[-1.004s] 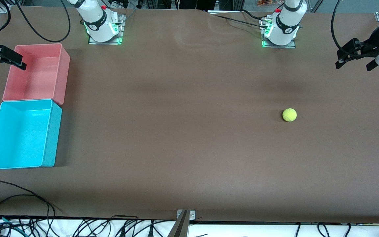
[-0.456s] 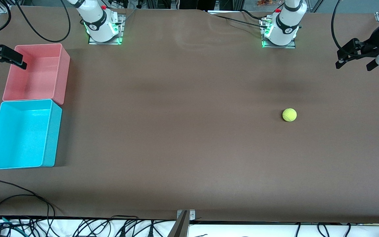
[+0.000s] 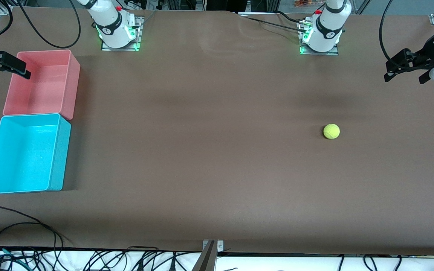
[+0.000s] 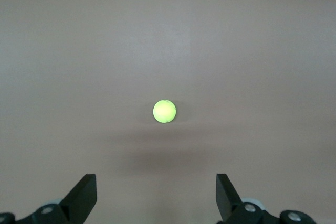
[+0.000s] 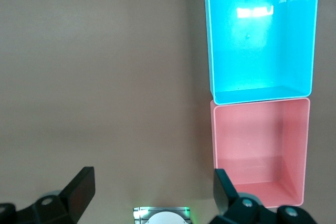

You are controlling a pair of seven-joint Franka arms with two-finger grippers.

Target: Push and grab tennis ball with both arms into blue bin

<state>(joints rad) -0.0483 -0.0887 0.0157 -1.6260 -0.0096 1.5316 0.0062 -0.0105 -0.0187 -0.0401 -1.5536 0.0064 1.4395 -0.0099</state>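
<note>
The yellow-green tennis ball (image 3: 331, 131) rests on the brown table toward the left arm's end. My left gripper (image 3: 405, 77) hangs open over that end of the table, well apart from the ball. In the left wrist view the tennis ball (image 4: 164, 111) lies ahead of the left gripper (image 4: 155, 184), whose jaws stand wide with nothing between them. The blue bin (image 3: 60, 158) stands empty at the right arm's end. My right gripper (image 3: 8, 72) hovers open over the table edge beside the pink bin. The right wrist view shows the right gripper (image 5: 152, 184) empty, and the blue bin (image 5: 261, 40).
A pink bin (image 3: 70, 86), also empty, touches the blue bin on the side farther from the front camera; the right wrist view shows the pink bin (image 5: 260, 150) too. Both arm bases (image 3: 117, 35) glow green. Cables (image 3: 21, 226) lie along the table's near edge.
My left gripper has shifted slightly over its end of the table. The ball, the bins and the right gripper have not moved.
</note>
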